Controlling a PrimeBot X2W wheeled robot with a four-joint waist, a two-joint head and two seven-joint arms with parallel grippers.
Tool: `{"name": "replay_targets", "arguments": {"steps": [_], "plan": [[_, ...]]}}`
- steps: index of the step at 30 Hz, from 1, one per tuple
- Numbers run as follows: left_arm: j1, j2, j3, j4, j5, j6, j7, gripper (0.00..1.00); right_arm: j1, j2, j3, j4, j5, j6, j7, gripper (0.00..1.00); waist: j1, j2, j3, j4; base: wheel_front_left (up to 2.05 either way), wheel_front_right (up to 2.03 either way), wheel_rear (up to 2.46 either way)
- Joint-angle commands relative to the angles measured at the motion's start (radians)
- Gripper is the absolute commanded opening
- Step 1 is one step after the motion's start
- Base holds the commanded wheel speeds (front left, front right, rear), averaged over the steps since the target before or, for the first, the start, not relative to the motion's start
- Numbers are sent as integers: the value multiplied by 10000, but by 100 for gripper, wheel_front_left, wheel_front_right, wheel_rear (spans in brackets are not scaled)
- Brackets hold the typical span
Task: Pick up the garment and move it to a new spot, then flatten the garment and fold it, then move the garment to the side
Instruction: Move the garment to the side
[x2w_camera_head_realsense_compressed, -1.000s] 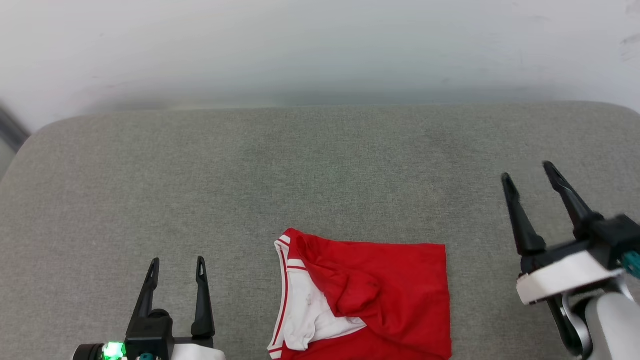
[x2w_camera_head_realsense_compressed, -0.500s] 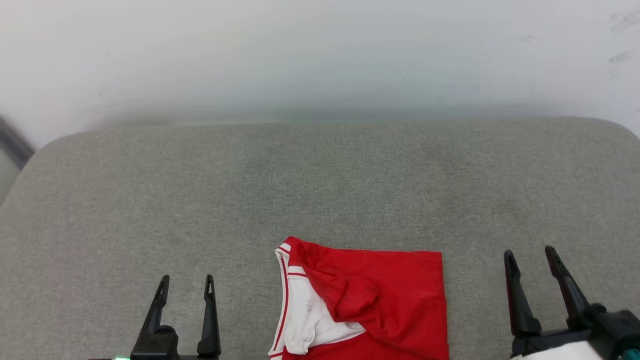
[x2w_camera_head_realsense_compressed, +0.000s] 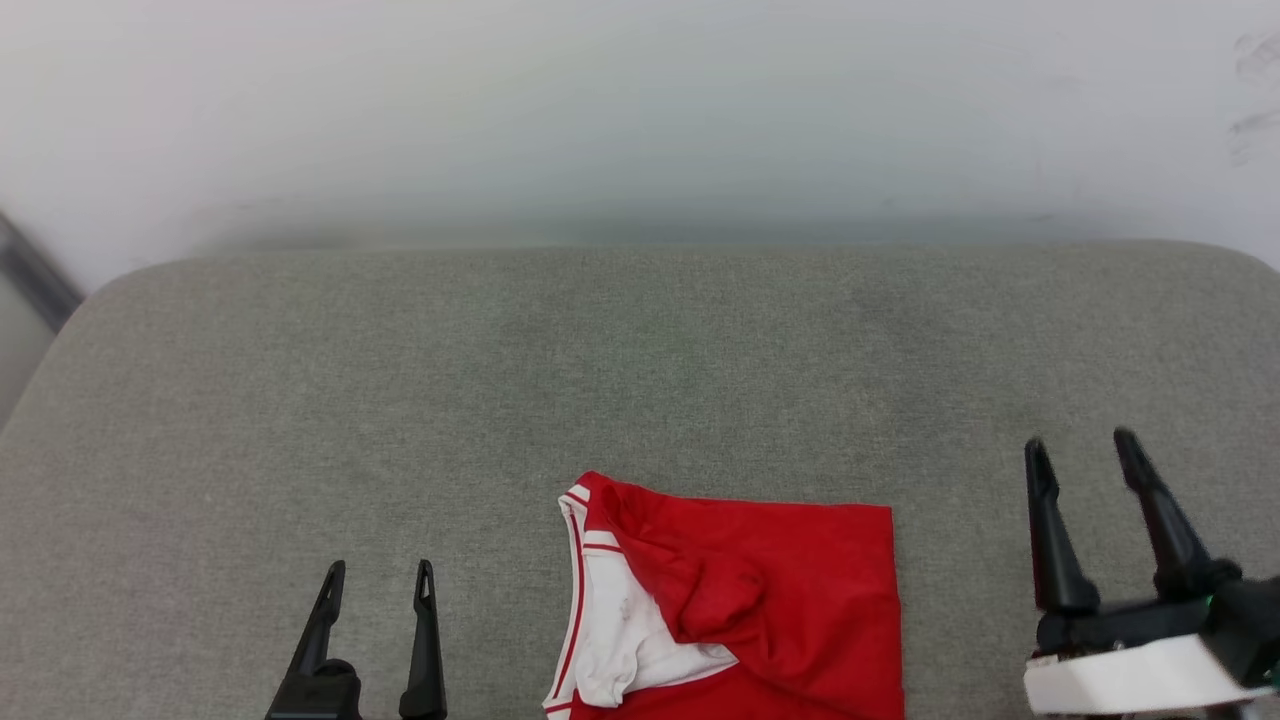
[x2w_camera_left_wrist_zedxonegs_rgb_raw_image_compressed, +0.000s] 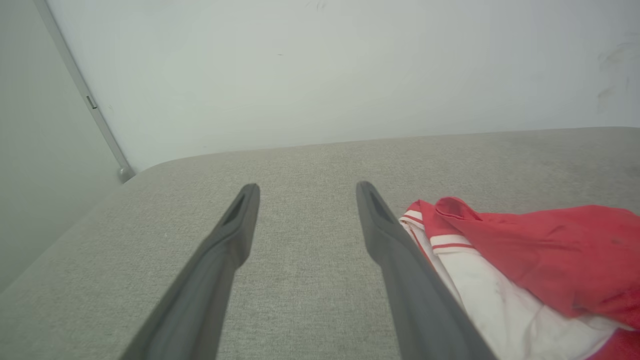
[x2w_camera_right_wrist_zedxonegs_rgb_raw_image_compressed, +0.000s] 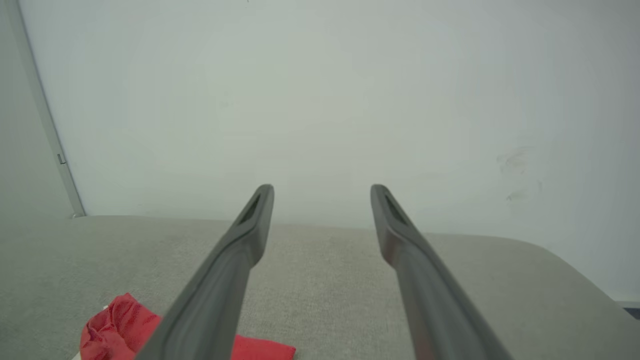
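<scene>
Left and right of the one shirt (x2w_camera_head_realsense_compressed: 740, 600), my two grippers hover apart from it: the left gripper (x2w_camera_head_realsense_compressed: 381, 566) and the right gripper (x2w_camera_head_realsense_compressed: 1078, 440), each with its two fingers spread wide and holding nothing. The shirt lies folded on the grey cushion (x2w_camera_head_realsense_compressed: 640, 380), red over white. Beyond the shirt, bare cushion runs to a rounded far edge below the wall (x2w_camera_head_realsense_compressed: 640, 120). Since half a second ago my right gripper has pushed farther out; the shirt has not stirred.
</scene>
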Motion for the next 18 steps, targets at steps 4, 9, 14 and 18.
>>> {"name": "replay_targets", "arguments": {"steps": [4, 9, 14, 18], "plan": [[-87, -75, 48, -26, 6, -51, -23, 100, -1536, -956, 351, -416, -4, -4, -18, 100, 1, -1, 223, -10, 0, 0, 0], [-279, -94, 33, 10, 28, -69, -23, 100, -3205, -2498, 1511, -190, 727, -6, 1435, 100, 1, -1, 490, 18, 0, 0, 0], [-353, -109, 45, 25, 26, -73, -23, 100, -4142, -3708, 2599, 94, 2604, -6, 4626, 100, 1, -1, 669, 79, 0, 0, 0], [-516, -127, 68, 9, 8, -82, -23, 100, -4433, -4743, 3232, 316, 4991, -4, 7621, 100, 1, -1, 871, 132, 0, 0, 0]]}}
